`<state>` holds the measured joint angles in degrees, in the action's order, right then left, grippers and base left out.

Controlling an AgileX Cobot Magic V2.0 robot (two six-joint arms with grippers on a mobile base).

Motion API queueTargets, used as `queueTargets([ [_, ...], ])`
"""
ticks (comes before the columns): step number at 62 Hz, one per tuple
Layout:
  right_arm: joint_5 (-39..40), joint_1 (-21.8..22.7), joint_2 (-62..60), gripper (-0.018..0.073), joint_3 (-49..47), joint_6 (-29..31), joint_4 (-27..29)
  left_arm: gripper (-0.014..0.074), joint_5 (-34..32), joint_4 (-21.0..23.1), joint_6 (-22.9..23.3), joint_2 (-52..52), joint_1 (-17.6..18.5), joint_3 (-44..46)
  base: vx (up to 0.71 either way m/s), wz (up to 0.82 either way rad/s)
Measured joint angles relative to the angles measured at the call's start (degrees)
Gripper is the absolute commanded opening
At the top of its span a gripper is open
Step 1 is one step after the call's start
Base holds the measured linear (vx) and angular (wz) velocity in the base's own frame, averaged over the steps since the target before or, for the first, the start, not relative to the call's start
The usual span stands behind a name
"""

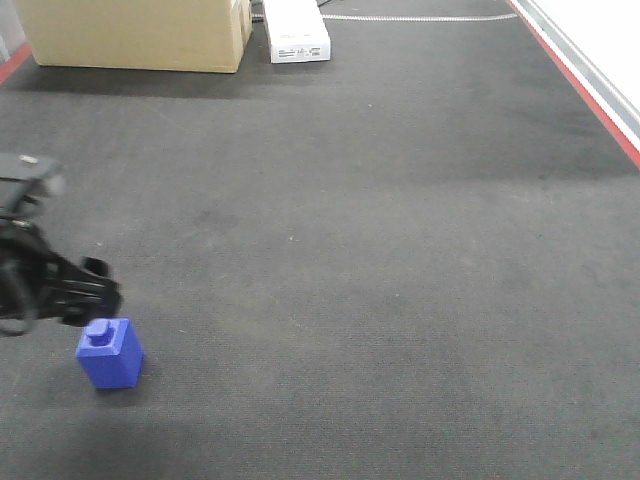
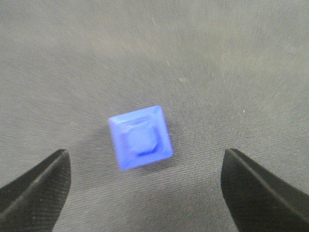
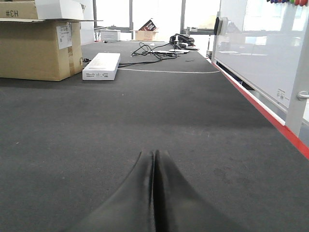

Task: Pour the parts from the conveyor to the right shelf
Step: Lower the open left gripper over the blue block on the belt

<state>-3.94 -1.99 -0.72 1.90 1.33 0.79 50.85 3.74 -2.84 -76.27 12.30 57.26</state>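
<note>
One of the parts, a small royal-blue block [image 1: 110, 352] with a square stud on top, stands on the dark conveyor belt [image 1: 380, 250] at the front left. My left gripper [image 1: 92, 292] hovers just above and behind it. In the left wrist view the block [image 2: 140, 137] lies between and slightly ahead of the black fingers [image 2: 46, 186], and the left gripper [image 2: 145, 153] is open wide, touching nothing. My right gripper [image 3: 154, 153] is shut and empty, well above bare belt [image 3: 72, 125]. The right shelf is out of view.
A cardboard box [image 1: 135, 35] and a flat white box [image 1: 296, 35] sit on the belt at the far end. A red edge rail [image 1: 590, 95] runs along the belt's right side. Black cables [image 3: 154, 48] lie beyond the white box, and a white panel [image 3: 260, 53] stands at the right.
</note>
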Motion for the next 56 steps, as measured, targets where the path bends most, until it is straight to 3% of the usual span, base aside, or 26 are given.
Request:
queueTargets([
  [11,0.00,0.00,0.00,-0.0009,0.00,0.00,0.00,0.0587,-0.32,-1.88,3.50,-7.34,0.41,1.48,0.00,0.00],
  [26,0.00,0.00,0.00,-0.0009,0.00,0.00,0.00,0.0584,-0.91,-2.20,4.94,-14.44,0.41,1.77,0.00,0.00],
  [36,0.00,0.00,0.00,-0.0009,0.00,0.00,0.00,0.0523,-0.86,-2.20,4.98,-17.66,0.41,1.77,0.00,0.00],
  [43,0.00,0.00,0.00,-0.0009,0.00,0.00,0.00,0.0402,-1.14,-2.20,4.98,-19.14,0.41,1.77,0.00,0.00],
  [56,0.00,0.00,0.00,-0.0009,0.00,0.00,0.00,-0.0010,-5.21,-2.20,4.98,-19.50,0.41,1.77,0.00,0.00],
])
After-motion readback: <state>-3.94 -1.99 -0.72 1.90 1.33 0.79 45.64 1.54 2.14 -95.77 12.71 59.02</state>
